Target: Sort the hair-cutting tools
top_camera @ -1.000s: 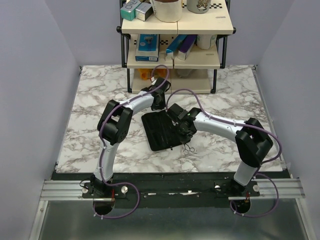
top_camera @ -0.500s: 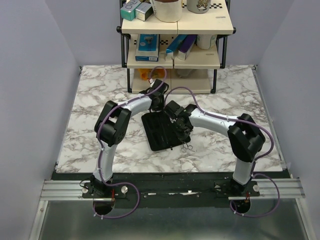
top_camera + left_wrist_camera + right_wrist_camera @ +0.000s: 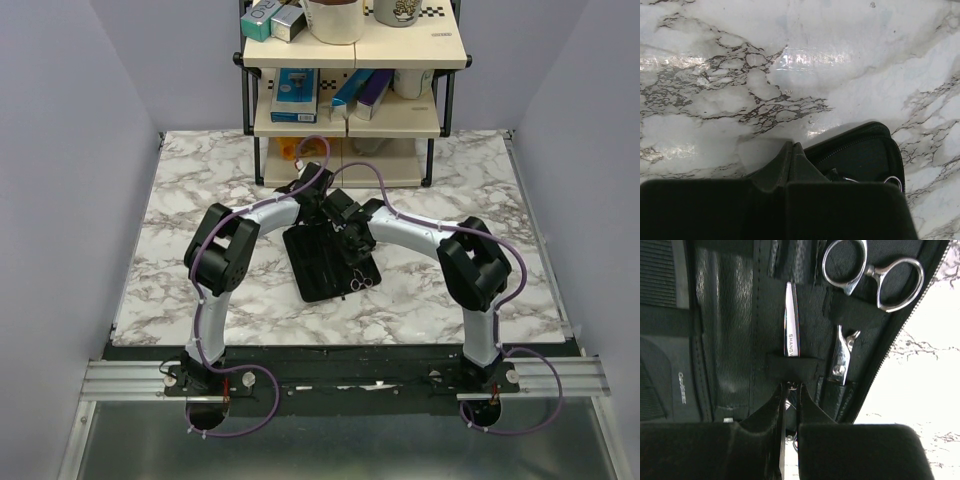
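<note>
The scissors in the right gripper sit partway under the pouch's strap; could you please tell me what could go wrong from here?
1. The right gripper pinches the scissors narrowly; pushing against the elastic strap could twist them loose.
2. Their tip could snag the pouch lining or nudge the other scissors beside it.
3. The left gripper, shut, seems to pin only the pouch's corner; the pouch could slide on the marble table.
</note>
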Controlling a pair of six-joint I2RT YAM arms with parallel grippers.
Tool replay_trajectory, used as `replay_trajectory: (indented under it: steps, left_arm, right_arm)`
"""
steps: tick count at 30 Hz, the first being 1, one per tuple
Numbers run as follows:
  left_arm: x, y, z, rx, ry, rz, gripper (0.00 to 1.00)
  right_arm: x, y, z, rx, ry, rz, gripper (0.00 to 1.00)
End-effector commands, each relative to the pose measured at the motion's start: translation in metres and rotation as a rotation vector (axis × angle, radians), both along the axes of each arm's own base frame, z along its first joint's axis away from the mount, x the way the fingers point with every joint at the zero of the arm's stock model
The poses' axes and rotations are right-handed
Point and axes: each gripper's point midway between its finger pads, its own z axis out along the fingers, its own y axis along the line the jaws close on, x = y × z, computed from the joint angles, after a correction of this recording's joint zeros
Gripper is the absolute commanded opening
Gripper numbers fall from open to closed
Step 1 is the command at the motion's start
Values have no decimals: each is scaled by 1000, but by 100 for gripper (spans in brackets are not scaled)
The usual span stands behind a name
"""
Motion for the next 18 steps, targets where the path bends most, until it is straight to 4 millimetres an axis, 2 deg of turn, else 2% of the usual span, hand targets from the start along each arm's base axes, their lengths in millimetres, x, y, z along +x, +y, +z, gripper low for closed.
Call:
replay_trajectory:
  steps: [1,6,15,17,18]
  left_arm:
    - [-53,16,-43,93,200,-45,0]
    - [-54,17,-41,94,197,-49,0]
    - [-56,17,-42,86,197,-49,0]
    - [-57,17,-42,84,198,-49,0]
    - [-56,18,-42,84,198,-47,0]
  right_arm:
    - [34,13,1,42,-133,-48,1]
    - [56,9,7,22,-251,-118,1]
    - [84,28,15,76,-339,-149,1]
    - [86,31,21,101,-361,-150,11]
    - [87,31,33,120,-378,-153,17]
